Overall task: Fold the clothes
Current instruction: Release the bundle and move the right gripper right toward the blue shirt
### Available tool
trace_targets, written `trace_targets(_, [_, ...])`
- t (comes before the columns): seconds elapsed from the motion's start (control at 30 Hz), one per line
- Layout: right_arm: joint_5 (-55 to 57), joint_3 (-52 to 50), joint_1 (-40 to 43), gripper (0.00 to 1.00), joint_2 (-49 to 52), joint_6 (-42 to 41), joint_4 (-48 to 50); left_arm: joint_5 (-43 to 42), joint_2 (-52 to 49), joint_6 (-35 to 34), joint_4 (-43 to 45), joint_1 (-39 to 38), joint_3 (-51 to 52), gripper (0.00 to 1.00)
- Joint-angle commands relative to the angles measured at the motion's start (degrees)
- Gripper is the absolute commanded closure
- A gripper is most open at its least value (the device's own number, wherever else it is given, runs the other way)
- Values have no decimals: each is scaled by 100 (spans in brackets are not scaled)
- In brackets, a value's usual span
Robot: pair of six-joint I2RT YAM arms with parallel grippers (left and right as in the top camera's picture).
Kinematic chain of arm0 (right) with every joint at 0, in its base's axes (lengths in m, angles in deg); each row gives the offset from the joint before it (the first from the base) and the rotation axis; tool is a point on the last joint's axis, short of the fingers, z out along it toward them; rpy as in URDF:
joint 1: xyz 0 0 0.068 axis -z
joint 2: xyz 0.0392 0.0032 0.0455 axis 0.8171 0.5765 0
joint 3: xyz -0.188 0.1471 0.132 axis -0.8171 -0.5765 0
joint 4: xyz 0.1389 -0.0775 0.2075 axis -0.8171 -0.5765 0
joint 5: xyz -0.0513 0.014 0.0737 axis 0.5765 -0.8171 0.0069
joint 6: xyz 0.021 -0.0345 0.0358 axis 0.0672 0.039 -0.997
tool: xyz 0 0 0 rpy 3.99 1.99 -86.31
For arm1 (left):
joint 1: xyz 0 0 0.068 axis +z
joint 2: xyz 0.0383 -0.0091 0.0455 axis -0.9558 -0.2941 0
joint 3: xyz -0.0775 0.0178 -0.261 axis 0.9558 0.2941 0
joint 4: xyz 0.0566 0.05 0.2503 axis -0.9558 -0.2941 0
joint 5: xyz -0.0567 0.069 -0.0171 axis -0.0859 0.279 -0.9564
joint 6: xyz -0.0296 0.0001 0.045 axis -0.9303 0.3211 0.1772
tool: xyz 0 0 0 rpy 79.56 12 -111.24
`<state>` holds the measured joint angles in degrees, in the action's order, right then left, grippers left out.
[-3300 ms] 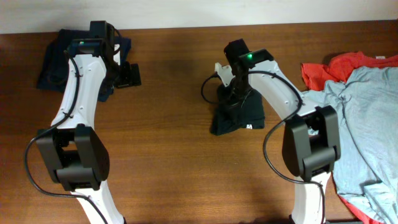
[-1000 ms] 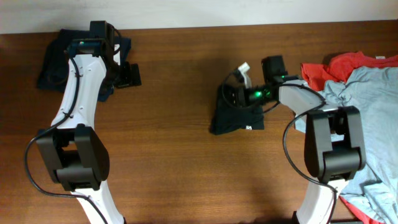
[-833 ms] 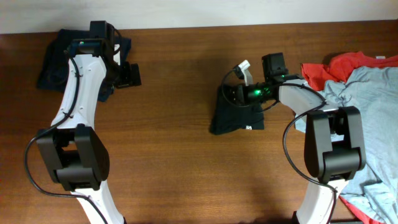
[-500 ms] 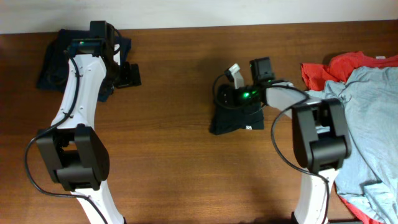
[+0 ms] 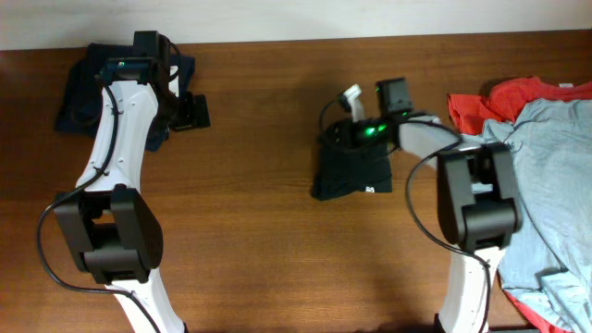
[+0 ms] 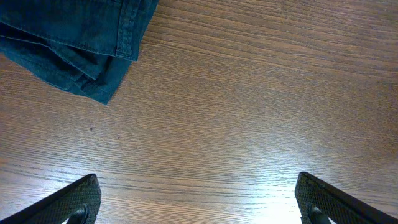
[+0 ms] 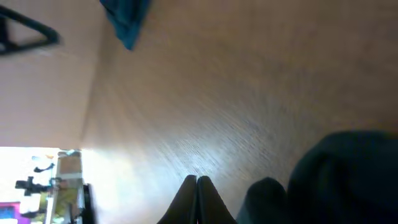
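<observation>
Overhead. Wooden table (image 5: 268, 250). Black T-shirt (image 5: 351, 171) in a compact folded bundle mid-table, a bit right of centre, small white label (image 5: 370, 190) on its near edge. Right arm (image 5: 472, 203) reaching in from the right side, right gripper (image 5: 335, 134) low over the far edge of the bundle, pointing left; jaw state unreadable from up here. Light blue-grey shirt (image 5: 555, 176) spread loose at the right edge, overlapping a crumpled red-orange shirt (image 5: 495, 102) behind it. Dark navy garment (image 5: 74, 97) in the far left corner, partly under the left arm (image 5: 120, 139). Left gripper (image 5: 192, 111) just right of that garment, over bare wood, well apart from the black bundle.

Left wrist. Left gripper (image 6: 198, 180) spread wide, fingertips (image 6: 78, 199) down in the bottom corners, holding nothing, only wood grain between them. Dark navy garment (image 6: 74, 37) top left, layered, stitched hems showing, apart from the fingers.

Right wrist. Blurred and tilted. Right gripper (image 7: 196, 198) pinched fully together, fingers meeting at a point, no cloth seen between them. Black T-shirt (image 7: 336, 180) at bottom right, just beside the fingers; touching or not, cannot tell. Dark navy garment (image 7: 127, 18) far across the table at top. Dark angular shape (image 7: 25, 31) top left, too blurred to name.
</observation>
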<state>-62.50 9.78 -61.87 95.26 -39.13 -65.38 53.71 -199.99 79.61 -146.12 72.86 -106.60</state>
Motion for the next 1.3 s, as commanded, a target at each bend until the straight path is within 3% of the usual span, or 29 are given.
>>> trace_targets(0.0, [-431,306,444,96,-667,-7,-245,42,142,92,-2,-7,-74,1])
trace_targets(0.13, [-385,306,903,96,-702,186,-848,42,142,92,-2,-7,-74,0])
trace_targets(0.33, [815,173,1167,96,-662,431,-1786,42,142,92,-2,-7,-74,1])
trace_targets(0.73, [1744,-382,1165,95,-391,284,-1346,42,142,92,-2,-7,-74,0])
trace_targets(1.0, [1266,-308,1169,93,-225,149,-916,42,142,92,-2,-7,-74,1])
trace_targets(1.17, [76,98,1298,94,-553,168,-1121,42,142,92,-2,-7,-74,1])
trace_targets(1.27, [26,284,1386,93,-946,168,-1508,42,142,92,-2,-7,-74,1])
